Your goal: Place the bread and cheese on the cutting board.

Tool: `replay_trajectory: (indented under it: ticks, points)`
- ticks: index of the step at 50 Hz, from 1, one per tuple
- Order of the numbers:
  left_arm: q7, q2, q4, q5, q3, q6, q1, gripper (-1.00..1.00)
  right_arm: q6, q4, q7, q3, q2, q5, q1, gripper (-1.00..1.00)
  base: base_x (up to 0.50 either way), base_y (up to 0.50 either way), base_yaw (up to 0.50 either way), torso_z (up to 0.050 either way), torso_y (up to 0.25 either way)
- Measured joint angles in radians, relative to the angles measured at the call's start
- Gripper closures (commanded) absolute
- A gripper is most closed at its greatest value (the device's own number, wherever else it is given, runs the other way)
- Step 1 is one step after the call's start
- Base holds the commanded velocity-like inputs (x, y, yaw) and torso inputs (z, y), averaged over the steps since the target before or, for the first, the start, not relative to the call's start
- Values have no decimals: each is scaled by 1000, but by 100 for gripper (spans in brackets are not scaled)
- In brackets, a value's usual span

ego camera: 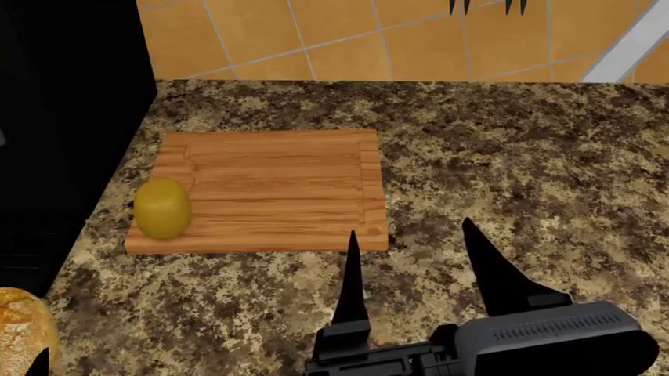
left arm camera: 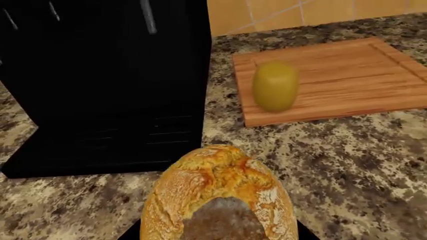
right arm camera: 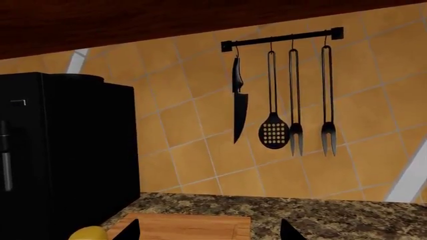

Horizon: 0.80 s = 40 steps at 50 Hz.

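The cutting board (ego camera: 282, 188) lies on the granite counter by the black appliance. The cheese (ego camera: 162, 207) sits on the board's near left corner; it also shows in the left wrist view (left arm camera: 275, 86) and at the right wrist view's edge (right arm camera: 90, 233). The bread (left arm camera: 217, 190) sits between the fingers of my left gripper (left arm camera: 217, 234), which is shut on it, short of the board (left arm camera: 340, 80) and close to the appliance. In the head view the bread (ego camera: 19, 329) shows at the lower left corner. My right gripper (ego camera: 410, 231) is open and empty, just in front of the board's near right corner (right arm camera: 210, 231).
A tall black appliance (ego camera: 52, 141) stands at the board's left, close to the bread (left arm camera: 107, 85). A rail (right arm camera: 283, 37) with a knife, a slotted spoon and two forks hangs on the tiled wall behind. Speckled granite counter (ego camera: 522, 172) extends to the right.
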<state>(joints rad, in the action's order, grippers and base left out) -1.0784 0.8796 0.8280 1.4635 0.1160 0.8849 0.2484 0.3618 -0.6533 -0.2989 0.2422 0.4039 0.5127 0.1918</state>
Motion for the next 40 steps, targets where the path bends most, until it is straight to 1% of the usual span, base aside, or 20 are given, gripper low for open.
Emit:
replay_trajectory:
  ticks: [10,23,40]
  points:
    - [-20,-59,-14,30,61,33,140,100,-7,-3,-3,-9,5,7,-5,-100,0,0,0,0,0]
    - [2,-190,-93,31,167,79,323,100,-17,-21,-18,-47,23,26,-24,-100,0,0,0,0,0]
    - [21,-366,-232,41,260,103,538,100,-29,-39,-31,-78,40,44,-43,-100,0,0,0,0,0]
